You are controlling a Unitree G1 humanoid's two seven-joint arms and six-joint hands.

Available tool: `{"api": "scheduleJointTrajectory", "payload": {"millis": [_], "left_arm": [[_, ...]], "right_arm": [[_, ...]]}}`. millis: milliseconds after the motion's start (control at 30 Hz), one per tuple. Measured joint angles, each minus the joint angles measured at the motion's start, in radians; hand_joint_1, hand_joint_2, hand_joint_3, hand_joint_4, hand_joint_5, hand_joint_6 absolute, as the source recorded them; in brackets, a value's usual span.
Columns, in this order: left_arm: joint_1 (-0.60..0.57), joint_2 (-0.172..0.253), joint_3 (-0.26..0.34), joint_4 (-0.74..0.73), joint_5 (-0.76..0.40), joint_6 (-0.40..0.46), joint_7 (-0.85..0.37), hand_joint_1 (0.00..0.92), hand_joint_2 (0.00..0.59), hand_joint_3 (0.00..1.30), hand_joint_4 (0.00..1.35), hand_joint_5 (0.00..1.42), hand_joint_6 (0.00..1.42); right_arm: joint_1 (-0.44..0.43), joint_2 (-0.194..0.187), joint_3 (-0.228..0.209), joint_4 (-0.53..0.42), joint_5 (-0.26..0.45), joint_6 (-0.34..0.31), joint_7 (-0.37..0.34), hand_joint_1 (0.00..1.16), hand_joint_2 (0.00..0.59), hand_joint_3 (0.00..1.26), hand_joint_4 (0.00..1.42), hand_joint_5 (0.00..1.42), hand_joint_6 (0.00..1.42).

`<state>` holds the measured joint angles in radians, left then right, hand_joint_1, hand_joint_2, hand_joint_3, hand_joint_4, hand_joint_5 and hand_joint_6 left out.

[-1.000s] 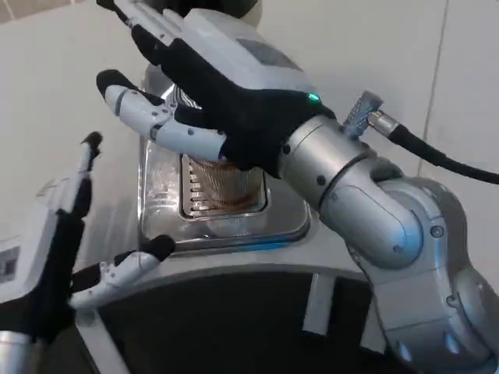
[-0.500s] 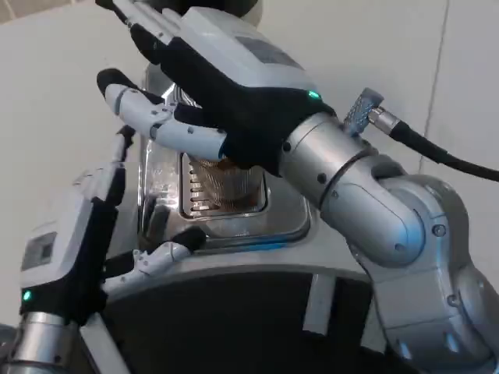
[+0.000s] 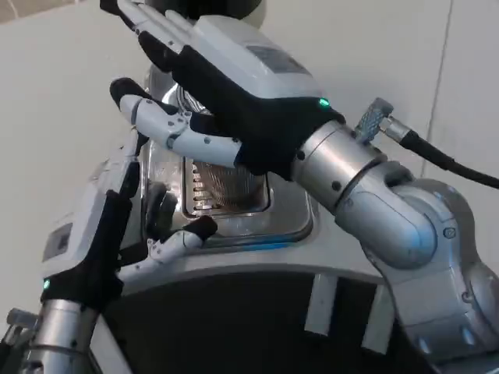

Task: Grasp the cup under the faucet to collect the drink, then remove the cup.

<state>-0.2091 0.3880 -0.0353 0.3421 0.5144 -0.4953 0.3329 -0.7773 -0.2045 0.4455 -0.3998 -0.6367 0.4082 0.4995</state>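
Note:
A ribbed brownish cup [image 3: 231, 185] stands on the slotted grate [image 3: 199, 192] of a chrome drip tray [image 3: 290, 224], and its upper part is hidden behind my right hand. My right hand [image 3: 234, 86] hovers over the cup with fingers spread and reaching up-left; nothing shows in its grasp. My left hand [image 3: 97, 230] is at the tray's left edge, left of the cup. Its fingers point upward and its thumb [image 3: 181, 238] reaches toward the tray's front rim, apart from the cup. The faucet is hidden behind my right hand.
The dispenser's shiny metal body [image 3: 160, 167] rises behind the tray. Dark open space lies beyond the white table's front edge. My right forearm [image 3: 390, 210] fills the right side, with a black cable [image 3: 460, 167] trailing off right. White table top is behind.
My left hand has moved right, from the lower left corner to the tray's left edge. My right hand has stayed over the cup, shifting only slightly.

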Motion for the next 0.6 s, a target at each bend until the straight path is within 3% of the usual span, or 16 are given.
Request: {"api": "scheduleJointTrajectory", "payload": {"millis": [433, 600], "left_arm": [[-0.042, -0.005, -0.012, 0.059, 0.004, -0.032, 0.019, 0.219, 0.038, 0.0, 0.0, 0.05, 0.06], [-0.058, -0.005, -0.015, 0.059, 0.006, -0.032, 0.023, 0.233, 0.044, 0.0, 0.0, 0.05, 0.07]], "right_arm": [[-0.006, 0.031, 0.0, -0.006, -0.026, 0.035, 0.001, 0.0, 0.55, 0.0, 0.0, 0.0, 0.0], [0.039, 0.041, -0.015, -0.046, -0.049, 0.04, -0.044, 0.0, 0.569, 0.0, 0.0, 0.0, 0.0]]}}
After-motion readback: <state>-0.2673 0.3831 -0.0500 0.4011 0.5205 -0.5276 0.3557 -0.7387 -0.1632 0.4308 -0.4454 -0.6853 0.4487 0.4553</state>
